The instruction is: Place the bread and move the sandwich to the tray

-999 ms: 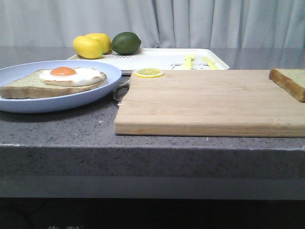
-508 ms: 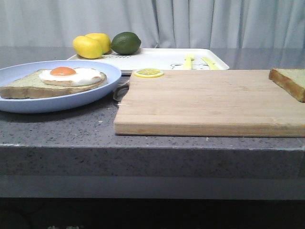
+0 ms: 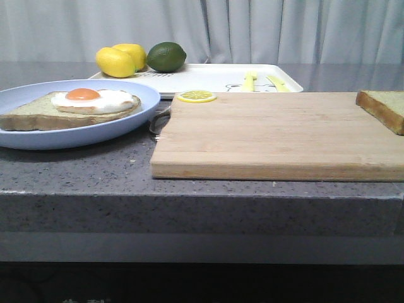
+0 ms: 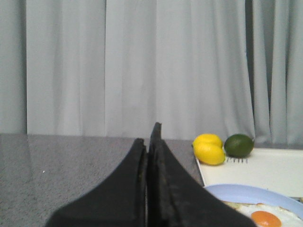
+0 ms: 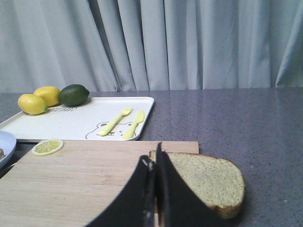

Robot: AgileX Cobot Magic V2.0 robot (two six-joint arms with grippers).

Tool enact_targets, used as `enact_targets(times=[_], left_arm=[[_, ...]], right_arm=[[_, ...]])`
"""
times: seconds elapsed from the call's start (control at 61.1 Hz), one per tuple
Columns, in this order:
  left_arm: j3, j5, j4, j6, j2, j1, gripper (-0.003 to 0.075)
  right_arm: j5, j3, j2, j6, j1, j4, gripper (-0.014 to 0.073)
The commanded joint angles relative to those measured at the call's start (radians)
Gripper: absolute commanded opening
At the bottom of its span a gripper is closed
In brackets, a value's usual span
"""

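Note:
The plain bread [image 3: 384, 108] lies at the right end of the wooden cutting board [image 3: 271, 136]; it also shows in the right wrist view [image 5: 204, 181]. The sandwich [image 3: 72, 108], toast with a fried egg, sits on the pale blue plate [image 3: 136, 120] at the left. The white tray [image 3: 214, 78] stands behind the board, also in the right wrist view [image 5: 71, 124]. My right gripper [image 5: 153, 158] is shut and empty, just before the bread. My left gripper [image 4: 148, 137] is shut and empty, left of the plate [image 4: 246, 193]. Neither gripper shows in the front view.
Two lemons [image 3: 120, 60] and a lime [image 3: 166, 56] sit at the tray's far left corner. A lemon slice [image 3: 196, 96] lies on the board's back left corner. A curtain hangs behind the grey counter [image 3: 95, 170], whose front edge is near.

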Motion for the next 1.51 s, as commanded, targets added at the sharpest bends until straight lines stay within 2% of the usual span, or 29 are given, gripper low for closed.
enact_targets(times=[0.0,0.115,0.344,0.409,0.475,0.524,0.557,0.606,0.672,0.737,0.803,0.966,1.13,1.327,1.491], left_arm=[[-0.114,0.061,0.014,-0.009,0.122,0.001,-0.002],[-0.197,0.141,0.014,-0.009,0.292,0.001,-0.002],[-0.228,0.109,0.014,-0.009,0.41,0.001,-0.002],[-0.228,0.104,0.014,-0.009,0.41,0.001,-0.0019],[-0.228,0.104,0.014,-0.009,0.41,0.001,0.0006],[-0.228,0.102,0.014,-0.009,0.41,0.001,0.0067],[-0.228,0.102,0.014,-0.009,0.41,0.001,0.0135],[-0.228,0.102,0.014,-0.009,0.41,0.001,0.0283],[-0.228,0.098,0.014,-0.009,0.41,0.001,0.049],[-0.228,0.096,0.014,-0.009,0.41,0.001,0.0636],[-0.228,0.096,0.014,-0.009,0.41,0.001,0.0692],[-0.228,0.096,0.014,-0.009,0.41,0.001,0.0692],[-0.228,0.096,0.014,-0.009,0.41,0.001,0.0692],[-0.228,0.096,0.014,-0.009,0.41,0.001,0.0692],[-0.228,0.096,0.014,-0.009,0.41,-0.006,0.0692]], right_arm=[[-0.037,-0.099,0.124,-0.011,-0.005,0.001,-0.006],[-0.042,-0.162,0.27,-0.011,-0.005,0.01,-0.006],[-0.055,-0.187,0.39,-0.011,-0.004,0.095,-0.0045],[-0.058,-0.187,0.391,-0.011,-0.004,0.094,0.0004],[-0.061,-0.187,0.391,-0.011,-0.004,0.094,0.0111],[-0.061,-0.187,0.391,-0.011,-0.004,0.094,0.0216],[-0.059,-0.187,0.391,-0.011,-0.004,0.094,0.0303],[-0.055,-0.187,0.391,-0.011,-0.004,0.094,0.0439],[-0.052,-0.185,0.391,-0.011,-0.004,0.094,0.0568],[-0.053,-0.185,0.391,-0.011,-0.004,0.095,0.0638],[-0.053,-0.185,0.392,-0.011,-0.004,0.095,0.0645],[-0.009,-0.222,0.445,-0.011,-0.004,0.094,0.0643],[0.075,-0.362,0.6,-0.011,-0.05,0.074,0.0643],[0.216,-0.547,0.807,-0.008,-0.22,0.066,0.0643],[0.309,-0.634,0.956,0.017,-0.367,0.066,0.0643]])
